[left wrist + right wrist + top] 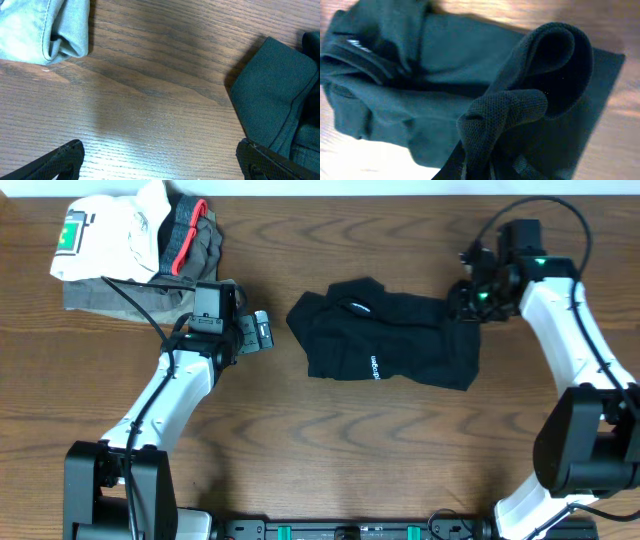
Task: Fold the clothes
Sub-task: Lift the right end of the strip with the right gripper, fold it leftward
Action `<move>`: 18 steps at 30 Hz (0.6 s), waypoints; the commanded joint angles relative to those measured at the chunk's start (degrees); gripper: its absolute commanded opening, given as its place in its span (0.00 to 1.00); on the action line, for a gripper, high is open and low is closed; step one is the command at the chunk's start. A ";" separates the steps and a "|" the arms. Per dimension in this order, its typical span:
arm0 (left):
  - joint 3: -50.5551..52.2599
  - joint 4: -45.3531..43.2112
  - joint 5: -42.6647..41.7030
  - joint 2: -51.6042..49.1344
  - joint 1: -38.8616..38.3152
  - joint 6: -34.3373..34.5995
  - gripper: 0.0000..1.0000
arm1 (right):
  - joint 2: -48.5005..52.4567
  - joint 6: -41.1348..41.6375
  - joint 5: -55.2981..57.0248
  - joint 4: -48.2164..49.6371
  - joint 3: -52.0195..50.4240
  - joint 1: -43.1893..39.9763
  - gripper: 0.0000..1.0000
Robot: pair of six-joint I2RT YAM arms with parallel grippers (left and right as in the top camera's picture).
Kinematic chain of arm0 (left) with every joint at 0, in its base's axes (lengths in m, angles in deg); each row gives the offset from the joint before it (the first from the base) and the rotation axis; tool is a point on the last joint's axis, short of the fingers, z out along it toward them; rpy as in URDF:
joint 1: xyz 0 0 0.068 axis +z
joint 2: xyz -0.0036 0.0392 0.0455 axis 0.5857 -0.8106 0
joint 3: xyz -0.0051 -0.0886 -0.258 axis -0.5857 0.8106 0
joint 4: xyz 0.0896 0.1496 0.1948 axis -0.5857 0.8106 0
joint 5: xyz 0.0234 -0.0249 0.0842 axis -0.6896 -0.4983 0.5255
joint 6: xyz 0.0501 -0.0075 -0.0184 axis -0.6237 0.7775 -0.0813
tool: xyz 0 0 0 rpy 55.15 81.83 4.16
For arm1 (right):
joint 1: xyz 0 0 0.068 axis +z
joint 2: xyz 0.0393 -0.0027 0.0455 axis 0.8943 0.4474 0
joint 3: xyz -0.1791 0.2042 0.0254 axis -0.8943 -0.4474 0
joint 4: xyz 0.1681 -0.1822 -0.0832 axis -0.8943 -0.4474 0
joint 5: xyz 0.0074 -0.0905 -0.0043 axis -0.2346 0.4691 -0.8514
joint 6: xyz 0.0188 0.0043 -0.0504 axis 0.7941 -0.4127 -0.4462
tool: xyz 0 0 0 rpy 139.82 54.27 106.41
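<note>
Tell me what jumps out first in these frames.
The black garment lies crumpled at the middle of the table, and the right gripper pinches its right edge up into a raised fold. The left gripper is open above the table just left of the garment, holding nothing. At the top left of the overhead view, a white garment with a green patch tops a folded grey pile with red trim.
</note>
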 commanded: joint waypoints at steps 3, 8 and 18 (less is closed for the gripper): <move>-1.07 0.15 0.09 0.61 0.09 -0.15 0.98 | -0.81 2.21 0.46 1.66 0.94 4.92 0.07; -1.07 0.15 0.09 0.61 0.09 -0.15 0.98 | -0.79 2.34 2.64 1.64 0.94 7.74 0.07; -1.07 0.15 0.09 0.61 0.09 -0.15 0.98 | -0.79 2.34 2.16 2.51 0.94 10.36 0.57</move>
